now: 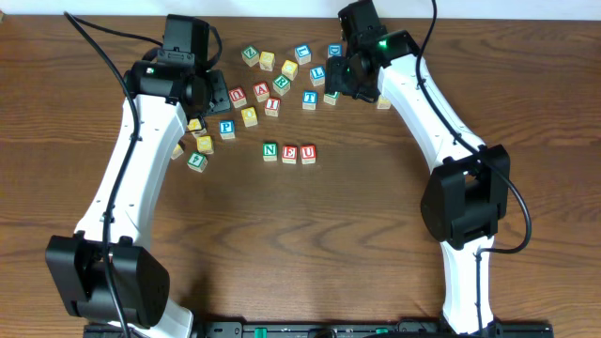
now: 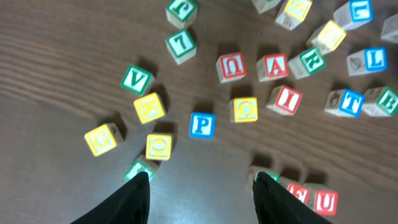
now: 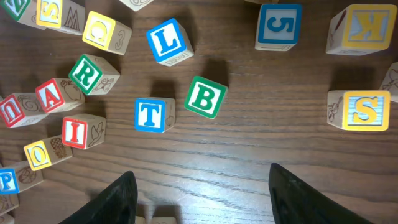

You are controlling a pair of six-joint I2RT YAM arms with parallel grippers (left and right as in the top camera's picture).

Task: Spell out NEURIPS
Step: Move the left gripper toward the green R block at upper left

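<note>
Cubes N [image 1: 270,150], E [image 1: 289,153], U [image 1: 307,153] stand aligned, perhaps touching.

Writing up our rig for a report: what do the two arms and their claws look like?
The left arm and right arm have white links, black joints and black cables. A green light glows near the right wrist. The left claw and right claw are black.

Dark brown wood-grain table [image 1: 357,235]: smooth, low satin sheen, fine streaked grain.
Green R wooden cube [image 3: 87,73]: pale bare wood sides, matt, faint printed drawing; lettered face painted, slight gloss.
Red I wooden cube [image 3: 78,132]: same pale wood, painted top.
Blue P wooden cube [image 2: 202,124]: painted face, soft glare.
White arm shells [image 1: 127,178]: smooth plastic look, semi-gloss.
Black fingers [image 3: 118,199] of right gripper [image 3: 200,174]: matt.
</note>
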